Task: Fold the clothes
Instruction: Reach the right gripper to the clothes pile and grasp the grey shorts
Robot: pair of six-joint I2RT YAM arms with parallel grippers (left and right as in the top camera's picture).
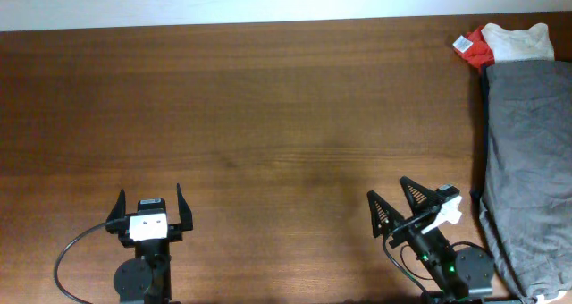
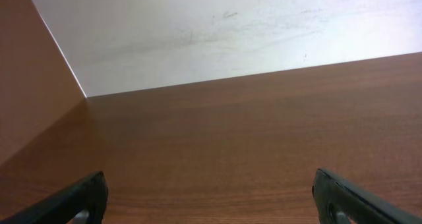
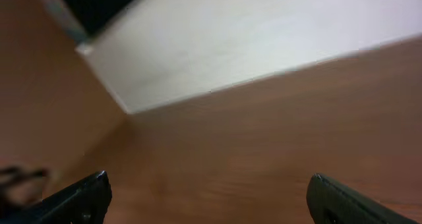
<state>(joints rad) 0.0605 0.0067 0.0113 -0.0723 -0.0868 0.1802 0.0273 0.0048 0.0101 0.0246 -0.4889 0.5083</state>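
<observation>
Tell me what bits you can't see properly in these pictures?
- Grey clothes: overhead view, cut off by the right and bottom edges, so the whole shape is unknown.
- Red and cream bundle: overhead view, far corner, too small to identify.
- Right wrist view: blurred, no clothes in it.

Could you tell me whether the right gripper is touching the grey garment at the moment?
Apart. The overhead view shows a strip of table between the open right gripper and the grey garment.
</observation>
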